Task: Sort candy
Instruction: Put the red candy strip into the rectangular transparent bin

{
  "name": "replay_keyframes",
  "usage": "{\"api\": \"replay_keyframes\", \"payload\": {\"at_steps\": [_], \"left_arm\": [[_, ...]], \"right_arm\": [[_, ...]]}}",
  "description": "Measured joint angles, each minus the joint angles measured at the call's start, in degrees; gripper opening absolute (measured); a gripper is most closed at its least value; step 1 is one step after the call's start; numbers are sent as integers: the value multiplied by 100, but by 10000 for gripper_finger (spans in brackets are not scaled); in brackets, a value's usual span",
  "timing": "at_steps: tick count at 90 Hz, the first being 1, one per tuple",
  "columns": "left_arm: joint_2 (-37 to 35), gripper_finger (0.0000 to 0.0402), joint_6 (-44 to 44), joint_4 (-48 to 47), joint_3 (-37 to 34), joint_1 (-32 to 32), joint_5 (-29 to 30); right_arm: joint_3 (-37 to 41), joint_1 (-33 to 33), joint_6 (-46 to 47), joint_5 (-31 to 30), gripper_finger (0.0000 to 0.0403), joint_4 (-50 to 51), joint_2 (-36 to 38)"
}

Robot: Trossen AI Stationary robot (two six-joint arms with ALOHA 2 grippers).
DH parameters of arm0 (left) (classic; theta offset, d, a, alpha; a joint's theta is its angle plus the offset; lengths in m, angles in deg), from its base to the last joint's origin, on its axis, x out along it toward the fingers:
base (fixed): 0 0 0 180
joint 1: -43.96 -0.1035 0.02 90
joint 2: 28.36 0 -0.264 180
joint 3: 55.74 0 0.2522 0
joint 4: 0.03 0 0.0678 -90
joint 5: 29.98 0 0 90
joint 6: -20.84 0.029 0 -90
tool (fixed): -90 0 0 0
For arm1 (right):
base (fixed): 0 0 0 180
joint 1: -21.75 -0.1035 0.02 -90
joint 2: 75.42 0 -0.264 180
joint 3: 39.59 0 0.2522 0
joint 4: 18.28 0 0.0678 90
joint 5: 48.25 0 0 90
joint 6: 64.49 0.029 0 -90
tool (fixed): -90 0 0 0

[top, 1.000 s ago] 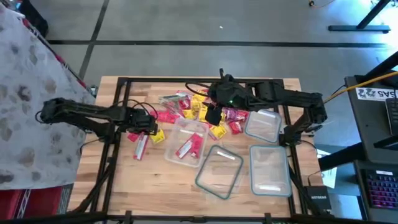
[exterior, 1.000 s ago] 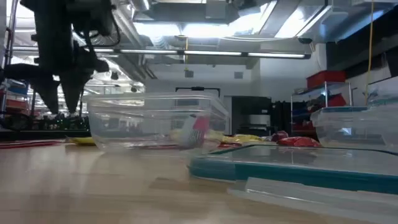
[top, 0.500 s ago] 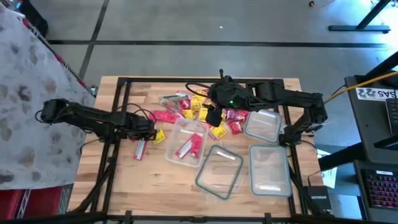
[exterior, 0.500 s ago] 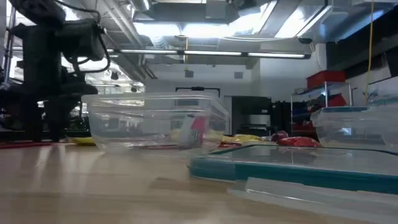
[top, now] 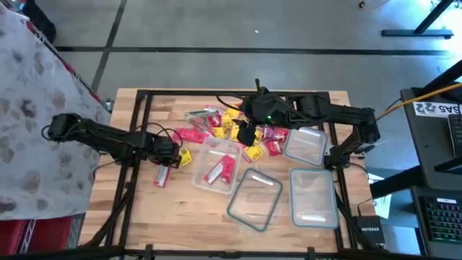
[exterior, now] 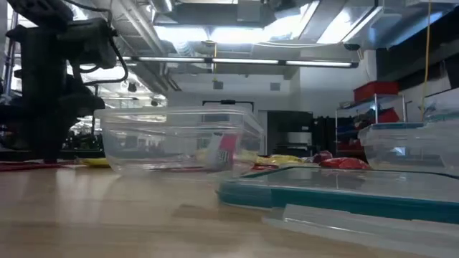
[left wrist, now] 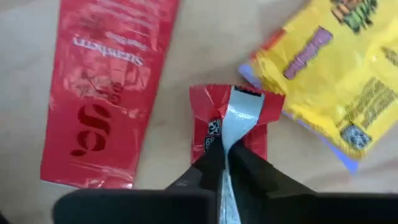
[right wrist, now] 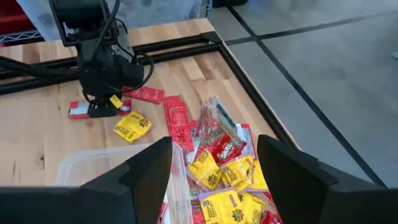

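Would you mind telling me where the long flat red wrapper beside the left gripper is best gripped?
Probably across its narrow width, near one short end, coming straight down. The long flat red wrapper lies flat on the wooden table, and is too wide lengthwise. The left gripper is shut on a small red-and-silver candy.

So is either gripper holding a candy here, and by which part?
The left gripper is shut on a small red candy, pinching the near edge of its wrapper between the fingers. The right gripper hangs open above the pile, holding nothing.
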Motion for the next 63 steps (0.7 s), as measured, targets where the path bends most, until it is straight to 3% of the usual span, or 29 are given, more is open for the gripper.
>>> {"api": "replay_keyframes", "payload": {"at_steps": [24,34,44,63], "left_arm": [[-360,0,82,-240,1034,38,-296],[-377,0,21,523,1491,210,-306],[-232,0,-22,1597,1711,391,192],[678,0,70,3222,1722,314,458]], "right_arm": [[2,0,-2,0,224,17,0],[1,4,-52,0,224,-18,0],[-2,4,-151,0,224,-223,-31],[-2,4,-292,99,224,-443,-76]]}}
